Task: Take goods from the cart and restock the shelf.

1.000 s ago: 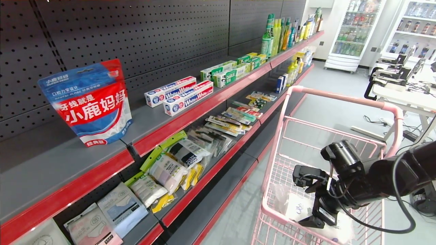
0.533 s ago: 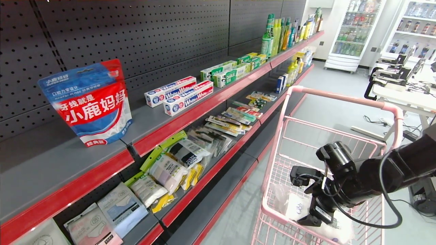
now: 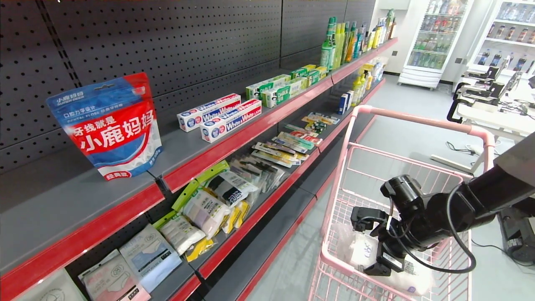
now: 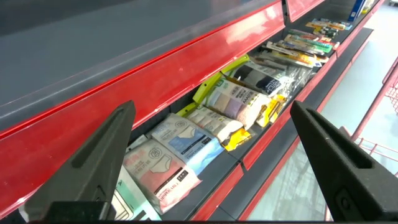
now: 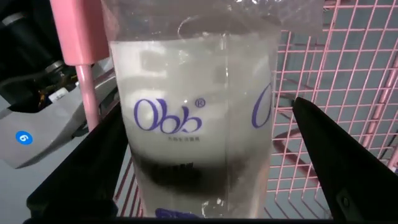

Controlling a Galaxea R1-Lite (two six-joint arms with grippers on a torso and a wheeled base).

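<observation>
Package [image 5: 193, 112], clear plastic with white contents: lies inside the pink cart [image 3: 418, 121], close to the wall nearest the shelf [image 3: 250, 129]. Right gripper [image 3: 376, 265]: lowered into the cart, fingers spread wide with one on each side of the package; whether they touch it cannot be told. Left gripper [image 4: 211, 107]: fingers spread, holding nothing, facing the shelf's lower tier of bagged goods [image 4: 186, 143].
</observation>
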